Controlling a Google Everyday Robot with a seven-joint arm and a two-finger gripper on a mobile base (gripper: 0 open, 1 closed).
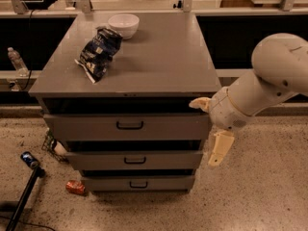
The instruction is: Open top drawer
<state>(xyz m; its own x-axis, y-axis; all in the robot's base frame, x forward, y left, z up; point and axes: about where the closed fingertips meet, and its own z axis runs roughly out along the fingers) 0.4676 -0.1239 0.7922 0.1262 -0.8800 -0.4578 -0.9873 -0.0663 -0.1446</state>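
Observation:
The top drawer [96, 127] is the widest grey front of the grey metal cabinet, just under its top, with a small dark bracket handle [130, 125] at centre. A dark gap shows above the front. My gripper [203, 133] is at the cabinet's right front corner, level with the top drawer's right end and well right of the handle. It is open and empty: one cream finger [199, 103] points left at the gap, the other [220, 149] hangs down beside the middle drawer.
Two narrower drawers [132, 160] sit below. On the cabinet top [163, 61] are a white bowl [123, 24] and a crumpled blue chip bag [98, 52]. A can [75, 187], a dark pole [24, 194] and a bottle [17, 60] lie left.

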